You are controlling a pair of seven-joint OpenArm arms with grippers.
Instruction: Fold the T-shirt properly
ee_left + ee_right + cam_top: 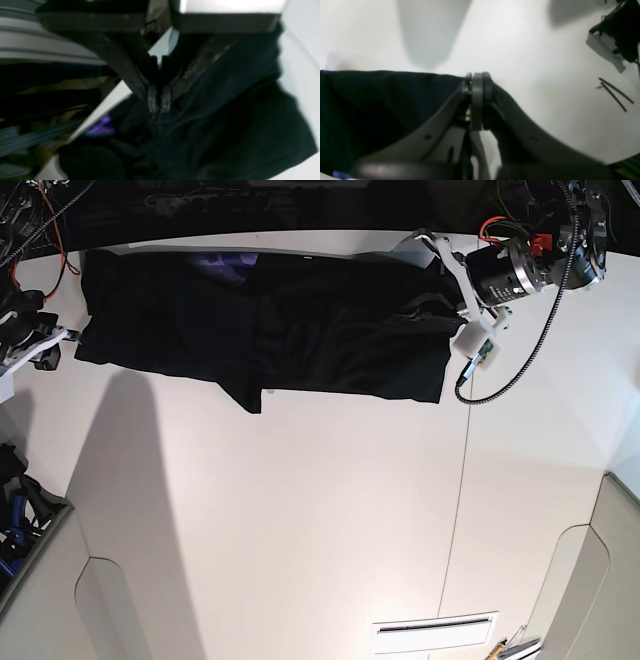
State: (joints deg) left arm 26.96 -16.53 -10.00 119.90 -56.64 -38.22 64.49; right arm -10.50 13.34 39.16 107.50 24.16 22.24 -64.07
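T-shirt [300, 330] spread along table [320, 510] far edge; left hand [158, 100] and right hand [477, 82] each clamp cloth.

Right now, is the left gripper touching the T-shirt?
Touching. Left wrist view shows the left gripper shut, its tips pinching a bunched fold of the black T-shirt.

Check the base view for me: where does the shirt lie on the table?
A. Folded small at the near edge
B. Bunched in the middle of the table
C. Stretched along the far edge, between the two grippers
C: the shirt runs as a long dark band along the far edge of the table, from the right gripper to the left gripper.
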